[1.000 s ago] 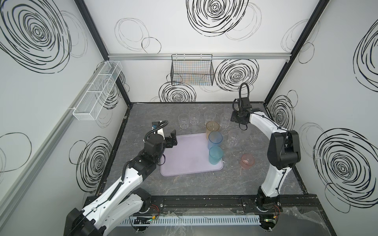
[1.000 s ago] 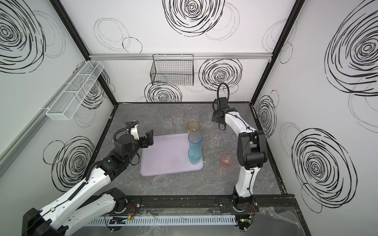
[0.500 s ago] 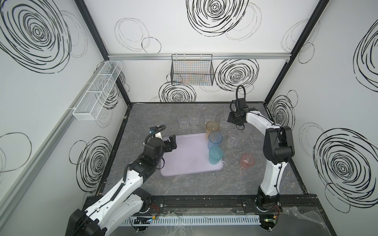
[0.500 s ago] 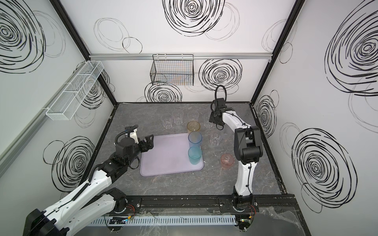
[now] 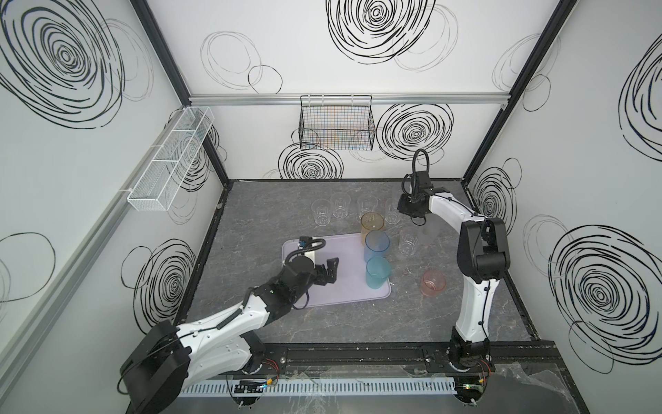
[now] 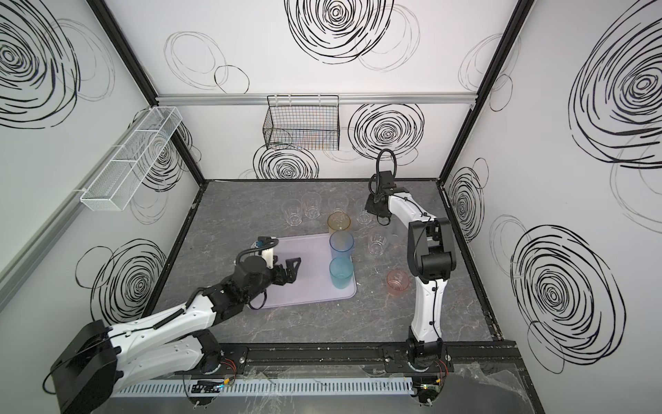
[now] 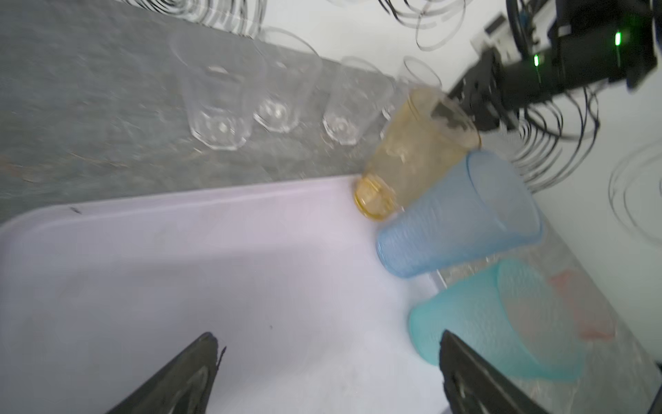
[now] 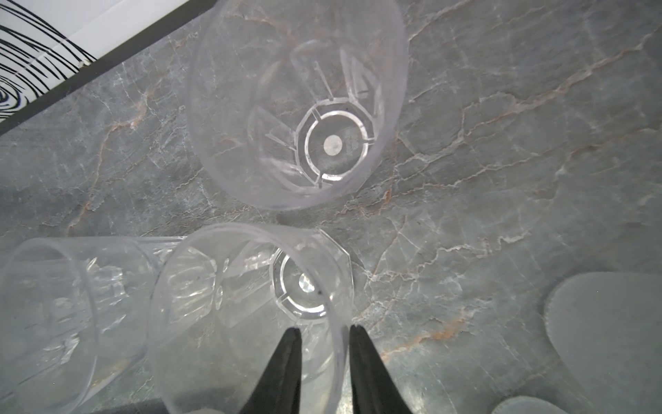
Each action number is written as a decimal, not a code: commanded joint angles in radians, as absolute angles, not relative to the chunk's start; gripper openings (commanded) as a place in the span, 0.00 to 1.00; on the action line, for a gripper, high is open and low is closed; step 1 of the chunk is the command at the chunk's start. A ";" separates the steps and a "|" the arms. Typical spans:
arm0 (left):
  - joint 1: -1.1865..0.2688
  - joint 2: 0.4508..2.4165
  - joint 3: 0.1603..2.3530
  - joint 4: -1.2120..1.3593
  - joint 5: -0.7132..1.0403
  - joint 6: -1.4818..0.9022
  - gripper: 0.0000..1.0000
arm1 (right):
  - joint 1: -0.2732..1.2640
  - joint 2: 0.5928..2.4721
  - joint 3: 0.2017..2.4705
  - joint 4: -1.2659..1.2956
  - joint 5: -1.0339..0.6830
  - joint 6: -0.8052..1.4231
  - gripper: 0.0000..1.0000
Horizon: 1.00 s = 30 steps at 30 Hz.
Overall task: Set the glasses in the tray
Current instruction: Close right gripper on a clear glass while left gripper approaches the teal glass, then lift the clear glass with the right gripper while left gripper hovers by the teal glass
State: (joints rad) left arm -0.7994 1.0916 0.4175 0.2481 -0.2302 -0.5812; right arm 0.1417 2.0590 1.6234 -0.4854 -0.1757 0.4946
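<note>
Likely trouble is a slip or a knock: the right gripper (image 8: pixel 324 331) straddles one wall of a clear tumbler (image 8: pixel 250 304) by the table's far edge, jaws narrow; whether they pinch it I cannot tell. A neighbouring tumbler (image 8: pixel 53 304) stands just beside. The left gripper (image 7: pixel 327 340) gapes empty over the lilac tray (image 5: pixel 344 251), mid-table, its left half bare.

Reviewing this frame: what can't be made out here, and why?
- Right gripper: in the right wrist view its fingers straddle the short clear tumbler's wall; whether they press it is unclear. In both top views its own wrist hides them.
- Short pink tumbler: left wrist view, blurred, behind the tall teal tumbler.
- Row of clear tumblers: left wrist view, smeared by motion blur.
</note>
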 commanded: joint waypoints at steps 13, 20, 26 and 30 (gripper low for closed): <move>-1.010 1.509 0.497 0.565 -0.271 -0.638 0.98 | 0.148 1.964 1.557 -0.448 -0.151 0.499 0.10; -1.077 1.628 0.609 0.502 -0.287 -0.569 0.99 | 0.152 1.915 1.548 -0.452 -0.152 0.505 0.08; -1.078 1.619 0.601 0.499 -0.289 -0.569 1.00 | 0.158 1.872 1.555 -0.480 -0.142 0.498 0.07; -1.080 1.563 0.578 0.498 -0.328 -0.549 1.00 | 0.161 1.826 1.543 -0.486 -0.129 0.491 0.07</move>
